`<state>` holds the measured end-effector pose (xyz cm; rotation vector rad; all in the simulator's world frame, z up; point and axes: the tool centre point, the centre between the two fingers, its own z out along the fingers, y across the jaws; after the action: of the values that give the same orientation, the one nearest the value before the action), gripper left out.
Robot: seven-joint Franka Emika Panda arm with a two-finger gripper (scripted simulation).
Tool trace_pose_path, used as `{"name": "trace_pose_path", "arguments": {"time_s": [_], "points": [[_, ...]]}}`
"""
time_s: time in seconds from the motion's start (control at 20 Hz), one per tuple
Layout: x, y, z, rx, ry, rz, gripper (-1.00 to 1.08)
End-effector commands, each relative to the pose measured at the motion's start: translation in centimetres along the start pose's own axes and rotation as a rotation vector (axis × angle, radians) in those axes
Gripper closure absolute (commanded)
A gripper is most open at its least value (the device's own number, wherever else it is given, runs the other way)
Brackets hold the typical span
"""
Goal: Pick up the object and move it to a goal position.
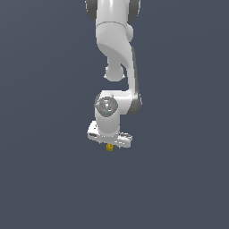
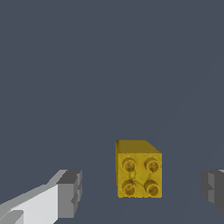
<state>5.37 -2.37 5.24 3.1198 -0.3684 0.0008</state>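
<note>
Wrist view has the small yellow-gold studded block (image 2: pixel 139 170) sitting between the white gripper's (image 2: pixel 142 190) grey pads (image 2: pixel 70 192), jaws wide apart, not touching it.

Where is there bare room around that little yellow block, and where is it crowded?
Almost everywhere is bare: the grey floor runs unbroken on all sides of the yellow block. The only crowded spot is right at the block, where the tool hangs open above it, one finger on each side with a gap between each and the block.
</note>
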Motion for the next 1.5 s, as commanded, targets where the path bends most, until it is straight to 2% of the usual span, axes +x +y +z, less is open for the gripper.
{"name": "trace_pose_path", "arguments": {"time_s": [0.0,0.4,0.45,1.1,1.45], "points": [[-0.1,0.0,1.4,0.0,-0.001,0.001,-0.92],[0.1,0.0,3.0,0.0,-0.001,0.002,-0.92],[0.1,0.0,3.0,0.0,-0.001,0.002,1.08],[-0.1,0.0,3.0,0.0,-0.001,0.002,1.08],[-1.3,0.2,2.8,0.0,-0.001,0.002,1.08]]}}
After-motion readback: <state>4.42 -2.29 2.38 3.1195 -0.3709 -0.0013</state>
